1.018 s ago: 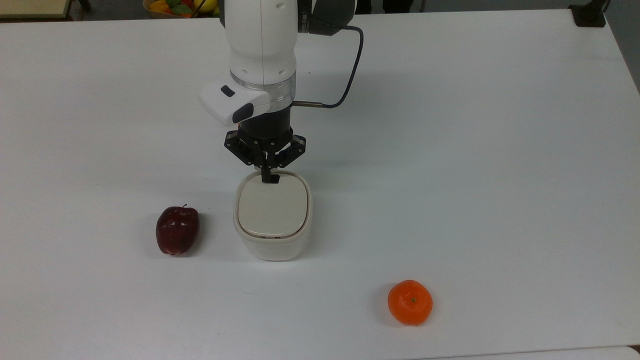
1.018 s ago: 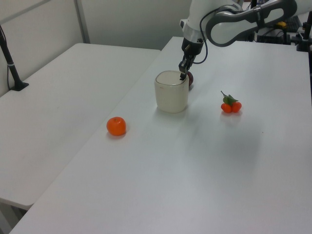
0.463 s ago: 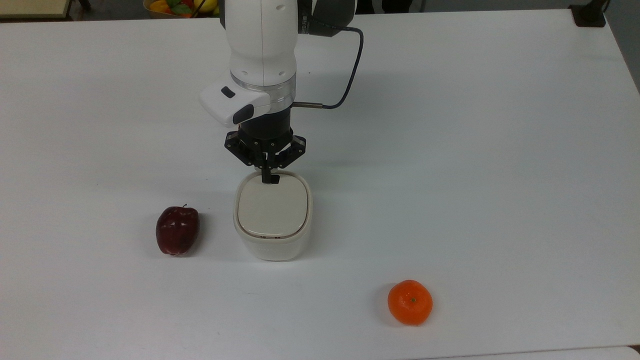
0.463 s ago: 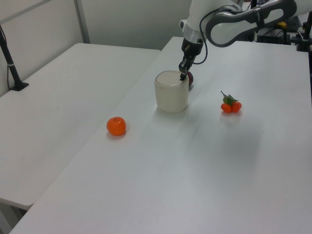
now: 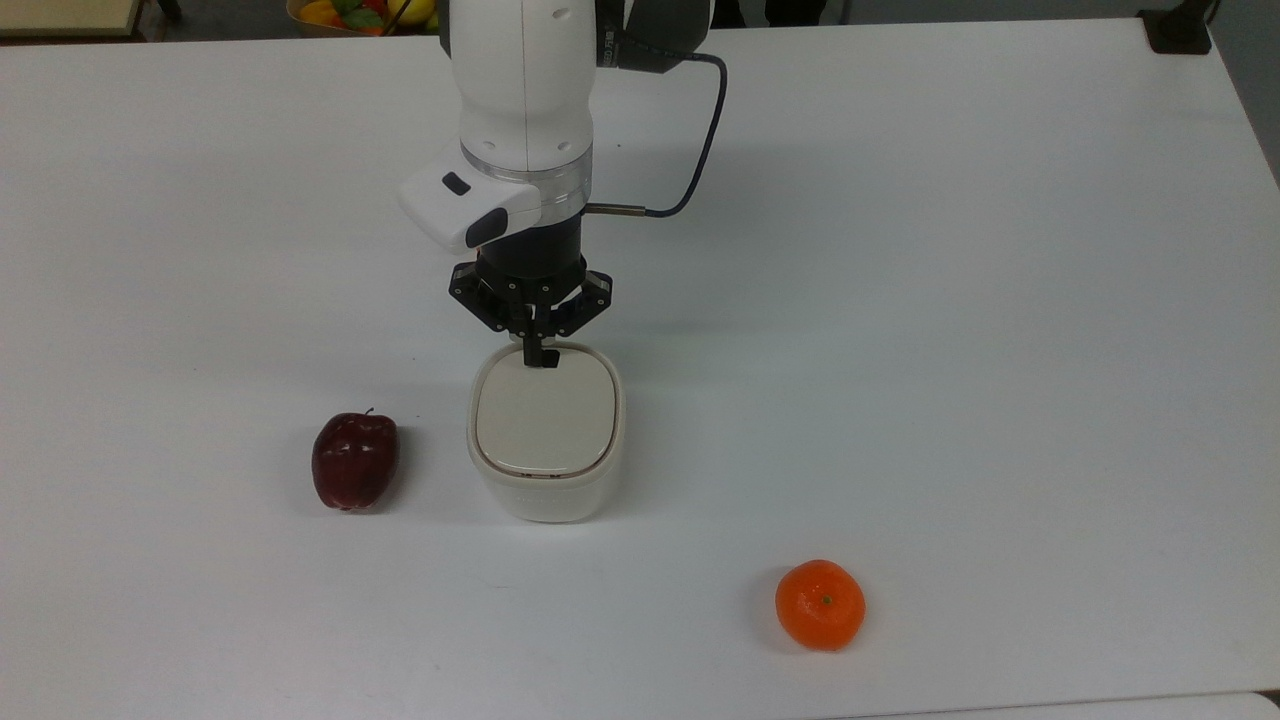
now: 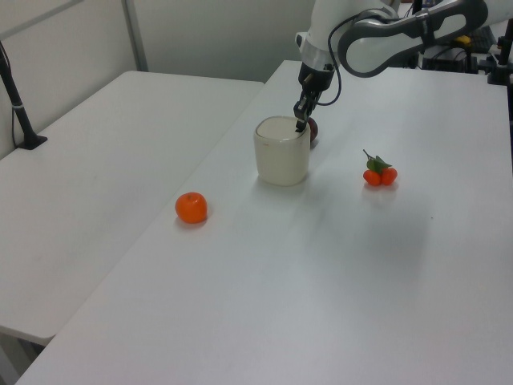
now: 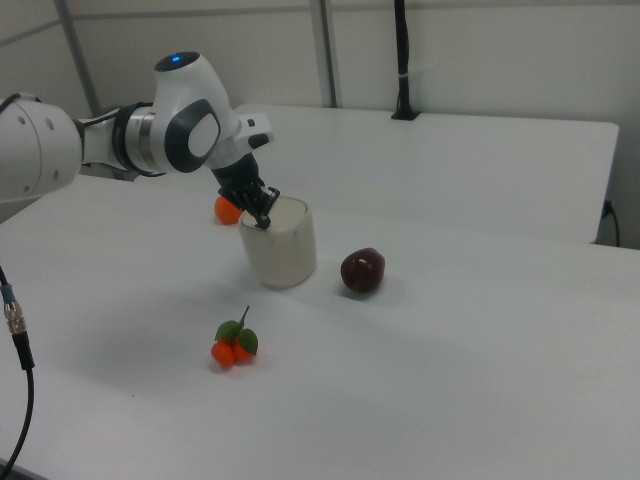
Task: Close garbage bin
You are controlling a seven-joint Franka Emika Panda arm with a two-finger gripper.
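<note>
The garbage bin point(image 5: 545, 500) is a cream-white rounded-square tub standing mid-table, seen too in the left view point(image 6: 282, 160) and the right view point(image 7: 280, 255). Its beige lid point(image 5: 543, 420) lies flat on the rim. My gripper point(image 5: 540, 358) slants down at the lid's far edge in the top view. The fingers are pressed together, and their black tips touch the lid there. In the left view the gripper point(image 6: 299, 125) meets the bin's top at its right rim. The right view has the gripper point(image 7: 264, 222) at the bin's upper left rim.
A dark red apple point(image 5: 355, 460) lies just to the top view's left of the bin. An orange point(image 5: 820, 604) sits nearer the front edge at the right. A small cluster of tangerines with leaves point(image 7: 235, 346) lies in front of the bin in the right view.
</note>
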